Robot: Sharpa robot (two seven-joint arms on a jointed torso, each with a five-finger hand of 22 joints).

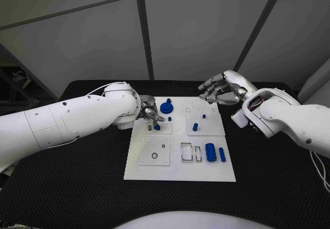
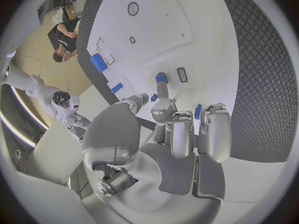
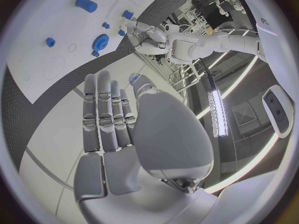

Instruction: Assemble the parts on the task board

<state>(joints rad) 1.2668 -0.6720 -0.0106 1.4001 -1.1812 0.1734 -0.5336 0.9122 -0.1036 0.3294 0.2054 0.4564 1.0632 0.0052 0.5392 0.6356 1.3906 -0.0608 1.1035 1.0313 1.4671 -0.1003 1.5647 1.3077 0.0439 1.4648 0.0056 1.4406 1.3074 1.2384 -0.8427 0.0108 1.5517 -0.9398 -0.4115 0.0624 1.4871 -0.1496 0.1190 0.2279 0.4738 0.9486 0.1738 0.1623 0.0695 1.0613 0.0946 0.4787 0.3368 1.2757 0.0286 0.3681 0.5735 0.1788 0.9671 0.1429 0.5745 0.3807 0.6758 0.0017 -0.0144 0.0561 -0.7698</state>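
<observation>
Your left hand (image 1: 151, 113) hovers shut over a small blue peg (image 1: 157, 127) at the white board's (image 1: 180, 171) near-left slot, beside the blue gear (image 1: 167, 107). Keep it upright and press straight down. Your right hand (image 1: 221, 90) hovers empty, fingers together, over the board's far-right part.

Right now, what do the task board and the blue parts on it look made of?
Task board: probably rigid white plastic or coated sheet, matte, with cleanly cut recesses. Blue parts, such as the cylinder and gear: likely moulded or printed plastic, uniformly coloured, dull. The surface cannot be judged more closely.
</observation>
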